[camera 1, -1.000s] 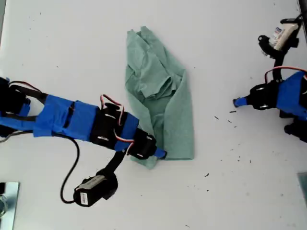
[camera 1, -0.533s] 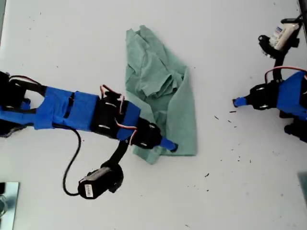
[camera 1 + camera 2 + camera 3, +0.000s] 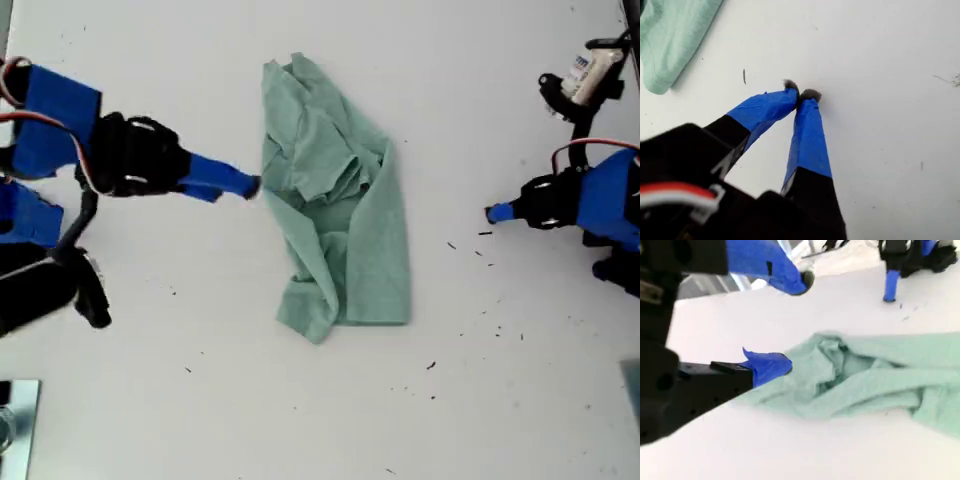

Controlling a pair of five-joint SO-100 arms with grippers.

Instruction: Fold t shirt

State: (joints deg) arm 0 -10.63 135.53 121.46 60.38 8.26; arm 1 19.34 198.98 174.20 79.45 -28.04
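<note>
**Operator:** Report the location and condition of the t shirt (image 3: 340,230).

**Unit:** It lies on the white table (image 3: 150,400), near the middle of the exterior view. It is bunched into a long, creased bundle. The narrow end points to the top of that view. The wider end, toward the bottom, shows one flat panel beside a rumpled fold. Neither gripper holds any cloth.

**Operator:** Report the state of my second gripper.

**Unit:** My second gripper (image 3: 250,187) reaches in from the exterior view's left. Its tip is just beside the shirt's edge on that side. In the second wrist view the jaws stand wide apart with nothing between them. One blue-taped finger (image 3: 772,365) sits at the border of the fabric; contact cannot be confirmed.

**Operator:** Report the state of my first gripper.

**Unit:** My first gripper (image 3: 492,213) is at the exterior view's right, well apart from the shirt. In the first wrist view its blue-taped jaws meet at the tips, empty, over bare table. Small dark specks (image 3: 480,250) lie nearby.
</note>
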